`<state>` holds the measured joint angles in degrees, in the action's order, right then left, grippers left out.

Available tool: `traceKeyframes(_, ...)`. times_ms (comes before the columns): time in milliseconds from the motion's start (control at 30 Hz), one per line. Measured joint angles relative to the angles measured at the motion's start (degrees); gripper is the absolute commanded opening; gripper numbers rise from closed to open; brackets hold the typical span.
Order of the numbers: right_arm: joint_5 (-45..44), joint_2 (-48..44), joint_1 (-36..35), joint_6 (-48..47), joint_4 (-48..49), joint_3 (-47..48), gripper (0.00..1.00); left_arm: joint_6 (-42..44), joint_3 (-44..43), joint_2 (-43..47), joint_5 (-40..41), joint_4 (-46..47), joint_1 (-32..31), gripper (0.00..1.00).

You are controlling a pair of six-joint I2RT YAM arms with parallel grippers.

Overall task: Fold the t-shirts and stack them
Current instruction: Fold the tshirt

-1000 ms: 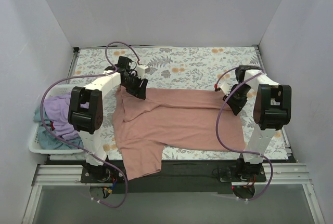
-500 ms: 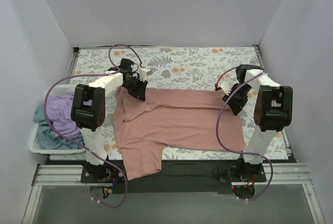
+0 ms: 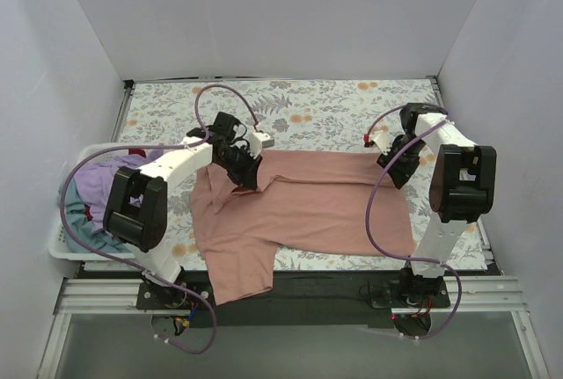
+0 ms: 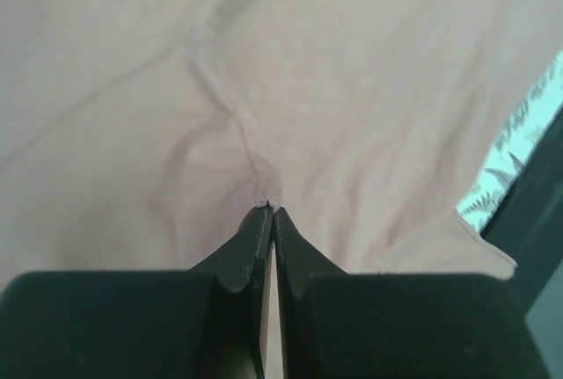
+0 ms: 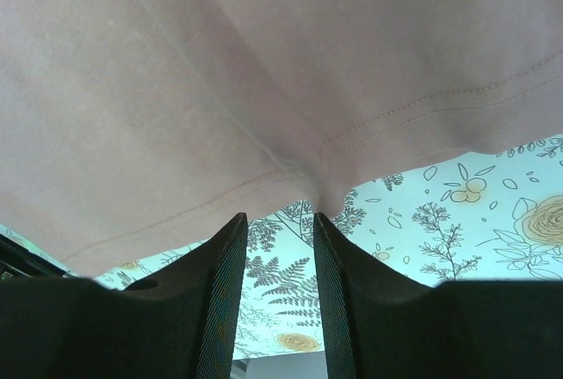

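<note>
Floral table (image 3: 325, 102), pink t-shirt (image 3: 308, 207) between fingers (image 4: 255, 238)

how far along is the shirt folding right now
Early. Nothing looks fully folded or stacked. In hand: the pink t-shirt lies on the table, its far side folded over; the left gripper is shut on a pinch of its cloth, and the right gripper is at its far right edge, fingers apart with the hem at the gap. Left: the purple and teal shirts still in the white basket.
</note>
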<state>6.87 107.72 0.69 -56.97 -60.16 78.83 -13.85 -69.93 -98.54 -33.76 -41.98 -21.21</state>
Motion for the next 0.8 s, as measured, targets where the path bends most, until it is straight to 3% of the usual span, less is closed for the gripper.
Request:
traceKeyframes(100, 0.15, 0.0, 0.0, 0.02, -0.04, 0.24, 0.43, 0.13, 3.5, 1.33, 0.04, -0.48, -2.69, 0.23)
traceKeyframes(200, 0.17, 0.0, 0.0, 0.02, -0.09, 0.26, 0.43, 0.76, 6.25, 1.49, 0.2, -2.01, -4.76, 0.35)
traceKeyframes(467, 1.05, 0.02, -0.02, 0.96, -0.63, 2.01, 0.42, 2.84, 6.05, 5.84, -2.23, -6.64, -4.59, 0.36)
traceKeyframes(633, 3.19, 1.55, -0.13, 4.33, -1.22, 7.02, 0.39, -4.13, 1.25, 6.14, -1.84, -1.86, 0.59, 0.39)
traceKeyframes(800, 4.11, 3.32, -1.14, 9.22, 0.17, 9.2, 0.37, -12.15, -3.56, 0.09, 5.79, 3.61, 7.06, 0.41)
